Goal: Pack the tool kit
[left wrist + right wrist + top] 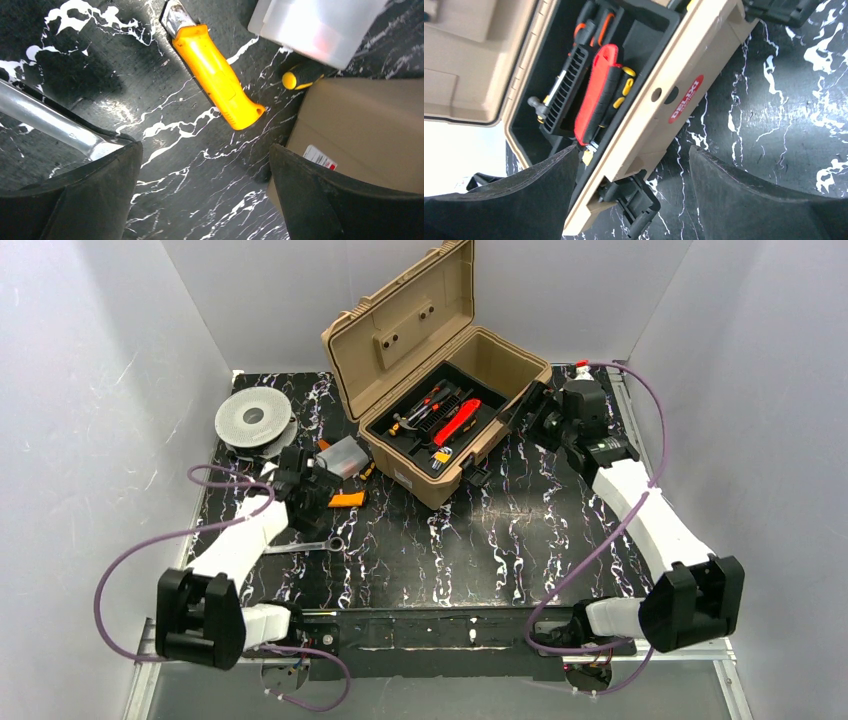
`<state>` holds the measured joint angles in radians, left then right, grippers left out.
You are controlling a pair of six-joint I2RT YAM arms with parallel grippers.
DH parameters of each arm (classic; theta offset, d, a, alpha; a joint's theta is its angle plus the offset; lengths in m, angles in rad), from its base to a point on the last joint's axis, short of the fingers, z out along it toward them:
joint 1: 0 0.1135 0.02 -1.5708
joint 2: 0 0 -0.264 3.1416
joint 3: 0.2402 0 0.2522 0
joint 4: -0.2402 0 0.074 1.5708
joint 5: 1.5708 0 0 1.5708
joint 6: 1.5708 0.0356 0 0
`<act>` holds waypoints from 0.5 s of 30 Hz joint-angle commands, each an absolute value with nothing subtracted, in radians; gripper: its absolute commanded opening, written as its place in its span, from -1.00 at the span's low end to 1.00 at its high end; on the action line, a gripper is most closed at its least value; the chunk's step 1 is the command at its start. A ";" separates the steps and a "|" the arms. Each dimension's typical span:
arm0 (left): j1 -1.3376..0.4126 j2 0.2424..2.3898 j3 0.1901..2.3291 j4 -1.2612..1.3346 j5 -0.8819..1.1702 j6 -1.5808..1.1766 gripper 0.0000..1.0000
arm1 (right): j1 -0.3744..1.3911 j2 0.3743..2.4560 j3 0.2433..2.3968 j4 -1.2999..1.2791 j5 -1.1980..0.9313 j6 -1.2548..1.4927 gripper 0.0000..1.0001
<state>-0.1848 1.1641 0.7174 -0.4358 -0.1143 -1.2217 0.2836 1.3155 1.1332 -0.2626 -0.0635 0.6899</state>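
Observation:
The tan toolbox [500,365] stands open at the back centre, lid [400,325] tilted back. Its black inner tray [644,30] holds a red-handled tool [596,95] and orange-black screwdrivers [425,405]. My right gripper [633,160] is open, to the right of the toolbox's front wall [684,92] above a black latch [634,200]; it holds nothing. My left gripper [205,150] is open over bare table, just short of an orange-handled tool [217,80]. An orange-black screwdriver handle [300,77] pokes out beside the toolbox wall [365,125].
A small clear plastic box [315,25] sits left of the toolbox, with a grey round spool [254,418] behind it. A metal wrench [310,545] lies by the left arm on the black marbled table [480,550]. White walls enclose three sides.

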 commanded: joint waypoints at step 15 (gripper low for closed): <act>-0.175 1.643 1.182 -0.913 -0.157 -1.478 0.60 | 0.283 1.188 1.110 -0.172 0.021 0.692 0.75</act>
